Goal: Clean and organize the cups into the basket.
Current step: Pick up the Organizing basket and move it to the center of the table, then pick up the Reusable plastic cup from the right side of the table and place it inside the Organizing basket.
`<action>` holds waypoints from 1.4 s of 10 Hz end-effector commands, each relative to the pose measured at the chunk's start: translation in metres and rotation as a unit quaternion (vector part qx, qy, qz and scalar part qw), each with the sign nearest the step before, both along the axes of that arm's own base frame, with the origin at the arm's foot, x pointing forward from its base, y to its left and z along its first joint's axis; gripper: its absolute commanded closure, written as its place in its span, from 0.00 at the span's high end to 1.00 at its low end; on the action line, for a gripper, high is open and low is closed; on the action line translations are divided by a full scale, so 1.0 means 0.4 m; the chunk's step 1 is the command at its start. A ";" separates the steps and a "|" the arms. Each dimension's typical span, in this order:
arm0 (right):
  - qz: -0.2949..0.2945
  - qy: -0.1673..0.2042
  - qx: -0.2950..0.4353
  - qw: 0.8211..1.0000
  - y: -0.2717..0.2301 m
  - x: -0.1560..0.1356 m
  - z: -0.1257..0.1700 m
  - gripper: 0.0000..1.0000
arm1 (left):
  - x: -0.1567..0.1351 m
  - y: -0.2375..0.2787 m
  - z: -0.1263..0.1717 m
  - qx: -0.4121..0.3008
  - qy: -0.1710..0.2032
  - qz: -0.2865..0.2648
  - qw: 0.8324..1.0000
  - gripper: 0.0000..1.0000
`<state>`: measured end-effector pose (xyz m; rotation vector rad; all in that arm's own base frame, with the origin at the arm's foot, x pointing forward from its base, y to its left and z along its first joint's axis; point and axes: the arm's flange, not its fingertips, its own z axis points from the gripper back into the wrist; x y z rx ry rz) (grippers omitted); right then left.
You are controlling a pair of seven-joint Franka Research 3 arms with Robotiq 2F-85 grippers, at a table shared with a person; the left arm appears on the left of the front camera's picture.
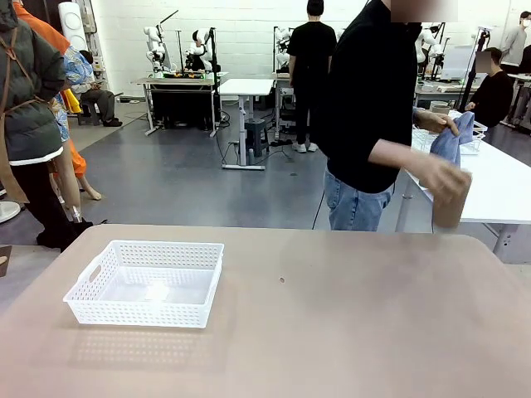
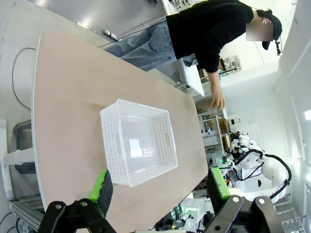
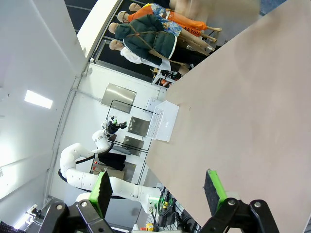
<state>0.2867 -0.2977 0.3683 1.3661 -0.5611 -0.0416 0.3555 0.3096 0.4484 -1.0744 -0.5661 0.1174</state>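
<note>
One basket (image 1: 141,313) on table (image 1: 357,323); person (image 1: 365,99) holds cup (image 1: 452,203).

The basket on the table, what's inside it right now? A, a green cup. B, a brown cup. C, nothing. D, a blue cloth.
C: the basket shows a bare floor through its open top, and the person's hand holds a brown cup well away from it.
</note>
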 end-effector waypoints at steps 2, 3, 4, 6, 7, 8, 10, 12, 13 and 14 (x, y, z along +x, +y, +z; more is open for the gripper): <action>-0.001 0.003 -0.004 1.000 -0.002 0.000 0.000 1.00 | -0.007 0.000 0.005 0.009 0.001 0.000 1.000 1.00; -0.001 0.003 -0.004 1.000 -0.002 0.000 0.000 1.00 | -0.007 0.000 0.005 0.009 0.001 0.000 1.000 1.00; -0.001 0.003 -0.004 1.000 -0.002 0.000 0.000 1.00 | -0.007 0.000 0.005 0.009 0.001 0.000 1.000 1.00; -0.001 0.003 -0.004 1.000 -0.002 0.000 0.000 1.00 | -0.007 0.000 0.005 0.009 0.001 0.000 1.000 1.00; -0.001 0.003 -0.004 1.000 -0.002 0.000 0.000 1.00 | -0.007 0.000 0.005 0.009 0.001 0.000 1.000 1.00; -0.001 0.003 -0.004 1.000 -0.002 0.000 0.000 1.00 | -0.007 0.000 0.005 0.009 0.001 0.000 1.000 1.00; -0.001 0.003 -0.004 1.000 -0.002 0.000 0.000 1.00 | -0.007 0.000 0.005 0.009 0.001 0.000 1.000 1.00; 0.000 0.000 0.000 1.000 0.000 0.000 0.000 1.00 | 0.000 0.000 0.000 0.000 0.000 0.000 1.000 1.00; 0.024 -0.113 -0.102 0.988 0.053 0.001 0.000 1.00 | -0.006 -0.051 0.032 0.112 -0.040 -0.005 0.993 1.00; 0.076 -0.184 -0.167 0.966 0.123 0.014 -0.005 1.00 | 0.001 -0.110 0.077 0.223 -0.091 0.010 0.970 1.00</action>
